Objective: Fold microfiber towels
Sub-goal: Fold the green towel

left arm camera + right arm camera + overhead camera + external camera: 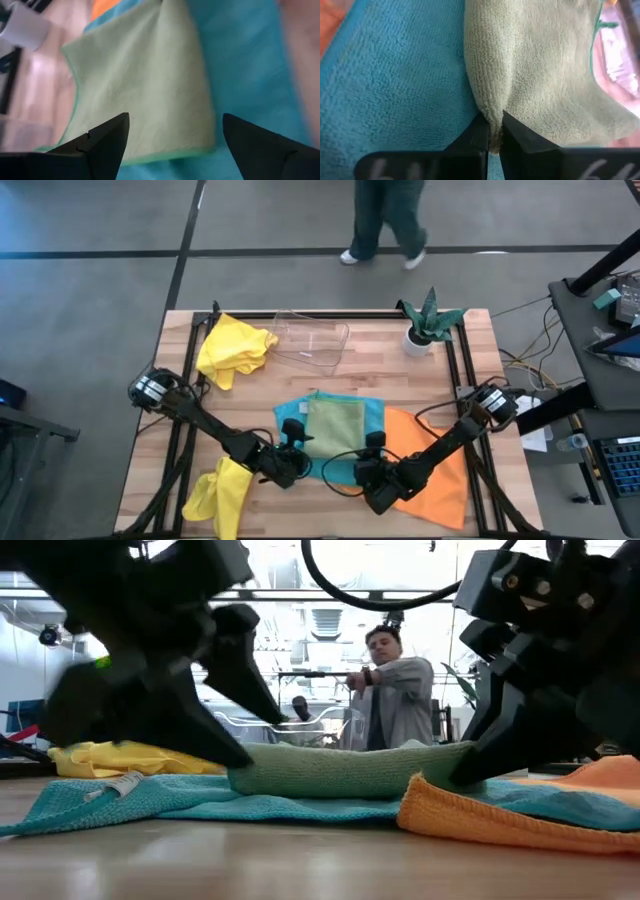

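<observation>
On the tabletop (400, 380), the sage green towel (335, 425) lies on the turquoise towel (372, 412). Right gripper (492, 131) has its jaws clamped on the green towel's edge, probably to lift a fold; left gripper (172, 132) hovers alongside, jaws apart.

Overhead, table-level and 2 close wrist views, all on the green towel (334, 423).

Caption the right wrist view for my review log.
Right gripper shut, pinching the near edge of the sage green microfiber towel lying on the turquoise blue microfiber towel.
</observation>
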You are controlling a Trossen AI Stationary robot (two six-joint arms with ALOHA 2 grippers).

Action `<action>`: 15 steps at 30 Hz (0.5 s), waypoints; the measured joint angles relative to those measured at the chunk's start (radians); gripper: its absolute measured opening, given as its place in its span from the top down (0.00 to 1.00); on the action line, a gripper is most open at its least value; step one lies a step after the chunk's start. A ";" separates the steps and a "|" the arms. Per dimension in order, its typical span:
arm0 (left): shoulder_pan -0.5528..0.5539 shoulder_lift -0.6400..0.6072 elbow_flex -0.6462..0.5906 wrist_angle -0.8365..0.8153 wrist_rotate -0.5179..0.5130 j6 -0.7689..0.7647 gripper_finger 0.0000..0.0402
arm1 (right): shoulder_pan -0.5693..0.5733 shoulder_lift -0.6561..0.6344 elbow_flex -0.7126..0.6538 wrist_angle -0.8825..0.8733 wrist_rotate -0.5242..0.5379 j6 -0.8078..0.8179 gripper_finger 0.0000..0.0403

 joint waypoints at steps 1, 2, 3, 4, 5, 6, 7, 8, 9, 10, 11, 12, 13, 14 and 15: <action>-0.002 -0.008 0.003 0.003 0.026 -0.001 0.25 | -0.003 -0.003 0.003 -0.003 -0.010 0.015 0.97; -0.004 -0.014 0.004 0.003 0.049 -0.001 0.25 | -0.004 -0.007 0.004 -0.008 -0.022 0.030 0.97; -0.004 -0.020 0.004 0.002 0.075 -0.002 0.25 | -0.005 -0.012 0.005 -0.009 -0.026 0.047 0.97; -0.006 -0.023 0.005 0.002 0.091 -0.002 0.25 | -0.007 -0.019 0.006 -0.007 -0.032 0.058 0.97; -0.006 -0.024 0.005 0.004 0.102 -0.002 0.25 | -0.009 -0.025 0.006 -0.008 -0.036 0.071 0.97; -0.007 -0.024 0.004 0.003 0.108 -0.002 0.25 | -0.010 -0.032 0.006 -0.008 -0.037 0.082 0.97; -0.007 -0.024 0.001 0.002 0.109 -0.003 0.25 | -0.011 -0.040 0.006 -0.008 -0.039 0.099 0.97; -0.007 -0.024 0.000 0.000 0.109 -0.003 0.25 | -0.011 -0.051 0.006 -0.010 -0.040 0.114 0.98; -0.007 -0.023 -0.001 0.001 0.109 -0.003 0.25 | -0.011 -0.061 0.006 -0.012 -0.041 0.130 0.98; -0.007 -0.022 -0.001 0.002 0.105 -0.003 0.25 | -0.011 -0.071 0.006 -0.010 -0.043 0.138 0.98; -0.007 -0.022 -0.001 0.002 0.091 -0.003 0.25 | -0.011 -0.080 0.006 -0.008 -0.044 0.151 0.98; -0.007 -0.022 -0.002 0.002 0.078 -0.003 0.25 | -0.011 -0.088 0.006 -0.011 -0.045 0.159 0.98; -0.007 -0.022 -0.002 0.002 0.058 -0.004 0.25 | -0.011 -0.094 0.006 -0.011 -0.049 0.170 0.98; -0.007 -0.021 -0.002 0.002 0.037 -0.004 0.25 | -0.013 -0.101 0.006 -0.011 -0.061 0.181 0.98; -0.008 -0.021 -0.002 0.004 0.013 -0.004 0.25 | -0.016 -0.104 0.006 -0.009 -0.071 0.186 0.98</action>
